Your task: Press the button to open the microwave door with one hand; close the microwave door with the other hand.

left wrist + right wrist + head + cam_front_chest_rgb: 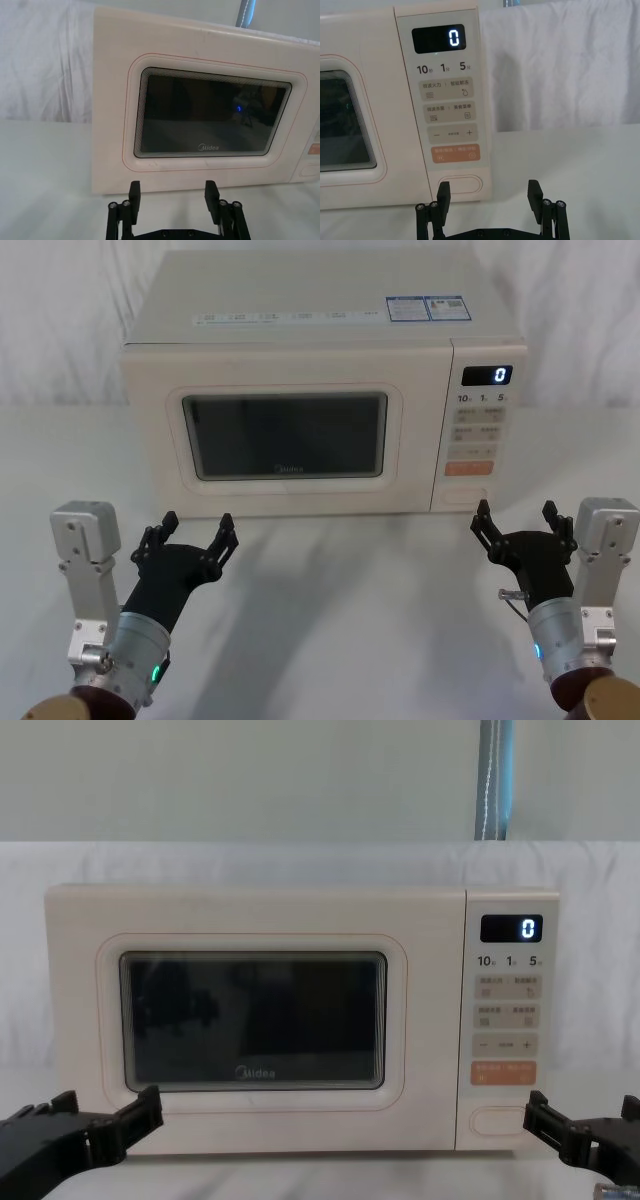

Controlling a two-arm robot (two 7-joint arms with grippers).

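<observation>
The cream microwave (320,330) stands at the back of the table, its display showing 0. The microwave door (285,435) with its dark window lies flush and shut. The button (460,184), a wide cream pill-shaped key, sits at the bottom of the keypad, below the orange key (455,153). My left gripper (198,522) hovers open and empty in front of the door's lower left, short of it. My right gripper (515,512) is open and empty just in front of the button (468,495), apart from it. The wrist views show the same: left gripper (172,190), right gripper (489,187).
A white cloth covers the table (340,620) and hangs as a backdrop behind the oven. A blue-grey pole (495,780) rises behind the microwave. Open tabletop lies between the two arms and to either side of the oven.
</observation>
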